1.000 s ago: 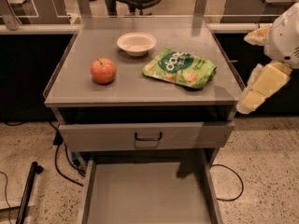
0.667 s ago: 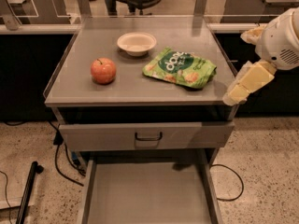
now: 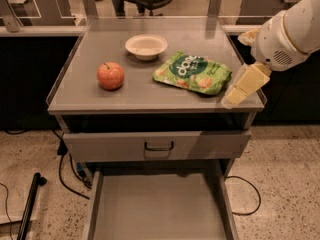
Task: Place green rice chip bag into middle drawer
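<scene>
The green rice chip bag (image 3: 192,73) lies flat on the right half of the cabinet top, light green with a dark green circle. The middle drawer (image 3: 160,209) is pulled out at the bottom of the view, with a bare grey floor. My gripper (image 3: 235,69) hangs from the white arm at the right edge of the cabinet top, just right of the bag and not touching it. It is open and empty. One cream finger (image 3: 244,85) points down-left over the top's right front corner, and the other shows only as a small part behind the arm.
A red apple (image 3: 110,75) sits on the left of the top and a white bowl (image 3: 146,46) at the back middle. A shut drawer front with a black handle (image 3: 159,145) is above the open drawer. Cables lie on the floor on both sides.
My arm and gripper have moved left, from beside the cabinet to over its right front corner, closer to the bag. The bag, apple and bowl have not moved.
</scene>
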`<state>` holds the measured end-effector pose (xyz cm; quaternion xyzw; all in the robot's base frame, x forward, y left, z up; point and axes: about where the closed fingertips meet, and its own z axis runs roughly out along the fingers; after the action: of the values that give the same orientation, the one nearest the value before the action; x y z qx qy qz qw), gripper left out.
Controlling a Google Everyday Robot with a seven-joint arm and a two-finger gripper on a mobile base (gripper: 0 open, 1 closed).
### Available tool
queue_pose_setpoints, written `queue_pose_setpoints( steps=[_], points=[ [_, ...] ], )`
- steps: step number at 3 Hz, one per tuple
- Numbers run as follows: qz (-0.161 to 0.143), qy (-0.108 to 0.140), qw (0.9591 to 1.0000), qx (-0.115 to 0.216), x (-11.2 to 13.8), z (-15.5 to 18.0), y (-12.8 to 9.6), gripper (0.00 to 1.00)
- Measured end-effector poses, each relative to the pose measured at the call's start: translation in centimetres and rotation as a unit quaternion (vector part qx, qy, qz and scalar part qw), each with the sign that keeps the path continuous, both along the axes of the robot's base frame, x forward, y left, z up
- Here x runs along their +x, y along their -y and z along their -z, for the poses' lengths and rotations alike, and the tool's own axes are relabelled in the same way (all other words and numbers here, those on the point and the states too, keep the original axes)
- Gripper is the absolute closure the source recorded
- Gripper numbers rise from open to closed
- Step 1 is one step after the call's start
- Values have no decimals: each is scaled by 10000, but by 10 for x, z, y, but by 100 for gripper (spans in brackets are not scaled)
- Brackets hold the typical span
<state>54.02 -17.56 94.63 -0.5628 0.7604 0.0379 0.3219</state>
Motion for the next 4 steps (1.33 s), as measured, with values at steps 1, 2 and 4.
queue_pose_setpoints(
  steps=[1, 2, 4],
  points=[
    [-168, -30, 9998, -69, 31, 17, -23, 0],
    [-155, -70, 9998, -115, 60, 33, -35, 0],
    [349, -78, 9991, -242, 121, 70, -24, 0]
  ],
)
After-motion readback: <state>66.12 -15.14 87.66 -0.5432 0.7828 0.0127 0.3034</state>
